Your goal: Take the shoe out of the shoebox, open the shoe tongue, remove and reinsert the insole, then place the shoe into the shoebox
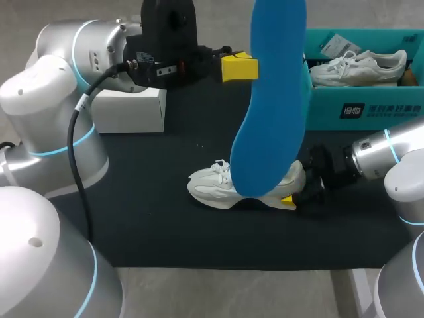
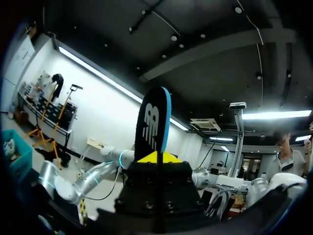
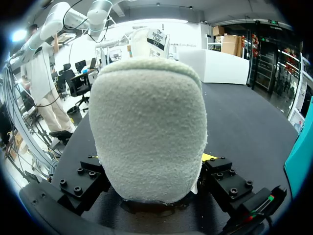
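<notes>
White shoe [image 1: 212, 185]: on its sole near the middle of the black surface [image 1: 165, 225], heel clamped between the right fingers [image 1: 288, 201]. Blue insole [image 1: 268, 119]: held upright above the shoe, pinched by the closed left fingers [image 1: 238, 68]. Teal shoebox [image 1: 371, 109]: far right corner, second shoe [image 1: 361, 66] inside; white box [image 1: 129, 109] towards the far left edge.

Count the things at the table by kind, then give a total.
Shoes: 2 (held shoe, boxed shoe)
Insoles: 1 (insole)
Boxes: 2 (shoebox, white box)
Total: 5
</notes>
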`<action>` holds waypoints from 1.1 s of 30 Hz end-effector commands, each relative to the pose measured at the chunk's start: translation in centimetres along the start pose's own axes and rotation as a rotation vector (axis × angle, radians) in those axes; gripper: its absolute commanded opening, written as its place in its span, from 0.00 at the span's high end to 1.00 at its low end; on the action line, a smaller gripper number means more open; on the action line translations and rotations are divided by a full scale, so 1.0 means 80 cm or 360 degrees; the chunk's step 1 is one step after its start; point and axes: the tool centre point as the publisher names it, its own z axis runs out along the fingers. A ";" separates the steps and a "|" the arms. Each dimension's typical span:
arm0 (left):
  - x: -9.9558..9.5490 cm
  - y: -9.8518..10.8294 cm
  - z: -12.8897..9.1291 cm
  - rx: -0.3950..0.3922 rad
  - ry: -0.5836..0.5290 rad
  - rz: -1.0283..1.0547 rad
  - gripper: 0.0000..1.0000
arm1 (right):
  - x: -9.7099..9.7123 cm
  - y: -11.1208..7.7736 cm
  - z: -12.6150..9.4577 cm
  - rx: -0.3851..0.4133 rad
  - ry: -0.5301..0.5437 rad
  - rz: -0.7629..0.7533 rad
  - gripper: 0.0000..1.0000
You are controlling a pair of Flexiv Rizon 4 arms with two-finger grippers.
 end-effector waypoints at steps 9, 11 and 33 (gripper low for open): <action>-0.001 0.000 0.001 -0.0001 0.0002 0.0000 1.00 | 0.000 -0.003 0.005 0.0005 -0.0003 0.0002 1.00; -0.001 0.000 0.001 -0.0001 0.0002 0.0000 1.00 | 0.000 -0.003 0.005 0.0005 -0.0003 0.0002 1.00; -0.001 0.000 0.001 -0.0001 0.0002 0.0000 1.00 | 0.013 -0.003 -0.007 0.0155 0.0038 0.0078 0.00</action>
